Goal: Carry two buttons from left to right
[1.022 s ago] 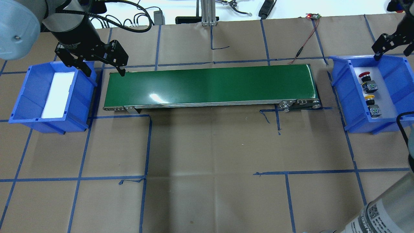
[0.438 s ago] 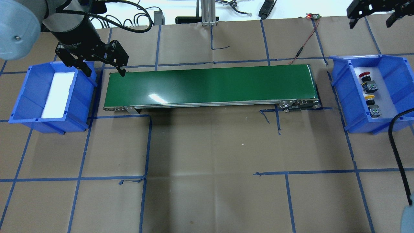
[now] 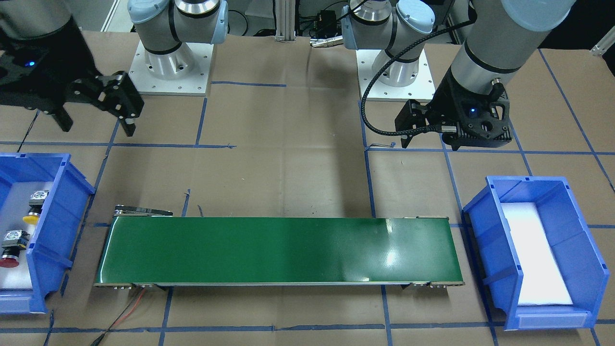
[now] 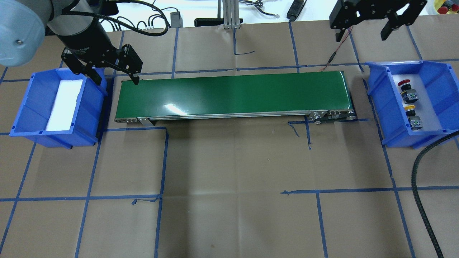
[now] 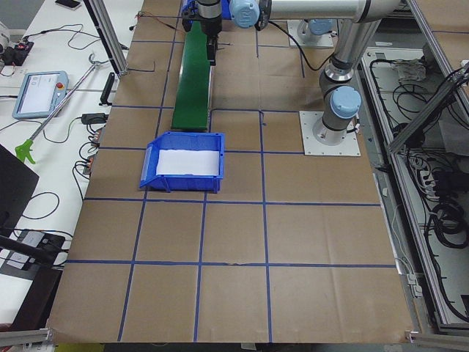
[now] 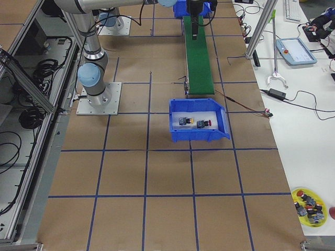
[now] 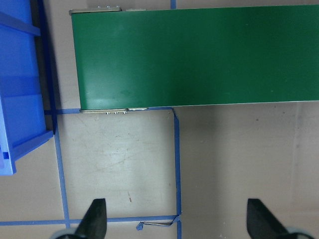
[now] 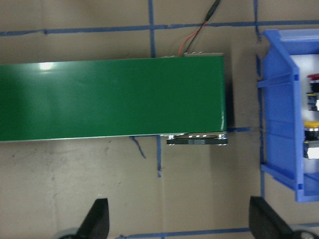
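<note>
You had the brown-papered table (image 4: 233, 161), gridded with blue tape, and the green conveyor belt (image 4: 233, 93) lay across its middle. A blue bin stood off each end. The left bin (image 4: 32, 104) held only a white pad (image 4: 66, 105), and the right bin (image 4: 385, 107) held both buttons.

The left gripper (image 4: 115, 79) hung over the bare table on the robot's side of the belt's left end. Its fingers were spread and held nothing, the same as a second before. The white lettering on its black body was too small for you to read.

The right gripper (image 4: 363, 36) was the one that had moved. A second earlier it sat at the right bin's far corner. Now it stood well clear of that bin, on the robot's side of the belt's right end, with its fingers wide apart and empty.

The red-capped button (image 4: 406, 86) and the yellow-capped button (image 4: 411, 115) lay on their sides on the right bin's white floor. They were near each other, with the red one farther from the robot, and neither had shifted.
</note>
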{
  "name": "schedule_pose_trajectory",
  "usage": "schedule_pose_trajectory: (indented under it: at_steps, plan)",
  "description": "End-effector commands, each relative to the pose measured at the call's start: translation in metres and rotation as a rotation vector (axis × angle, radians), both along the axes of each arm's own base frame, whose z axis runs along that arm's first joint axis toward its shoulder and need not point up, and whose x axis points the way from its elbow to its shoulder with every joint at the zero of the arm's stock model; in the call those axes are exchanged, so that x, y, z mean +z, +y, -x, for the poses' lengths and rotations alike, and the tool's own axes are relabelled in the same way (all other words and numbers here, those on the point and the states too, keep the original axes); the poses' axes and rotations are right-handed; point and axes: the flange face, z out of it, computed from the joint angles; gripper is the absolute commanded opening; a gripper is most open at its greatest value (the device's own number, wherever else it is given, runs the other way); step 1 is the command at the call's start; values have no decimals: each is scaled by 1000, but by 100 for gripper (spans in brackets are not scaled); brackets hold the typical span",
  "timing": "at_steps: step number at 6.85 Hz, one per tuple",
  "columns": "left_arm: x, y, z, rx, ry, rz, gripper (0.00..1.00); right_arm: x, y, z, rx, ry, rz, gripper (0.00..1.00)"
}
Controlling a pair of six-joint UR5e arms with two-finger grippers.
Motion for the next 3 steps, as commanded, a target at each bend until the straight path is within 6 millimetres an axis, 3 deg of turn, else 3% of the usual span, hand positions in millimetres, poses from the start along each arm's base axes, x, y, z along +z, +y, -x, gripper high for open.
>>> schedule_pose_trajectory:
  at_steps: [1,2,3]
  plan:
    - [0,0,0,0,-1,0,100,-36,55,-64,73,-14,-61,100]
    - [1,0,0,0,0,1,100,-57,71,-57,65,-10,-99,100]
    - [1,0,0,0,-1,1,100,-50,85,-54,68,-9,-77,100]
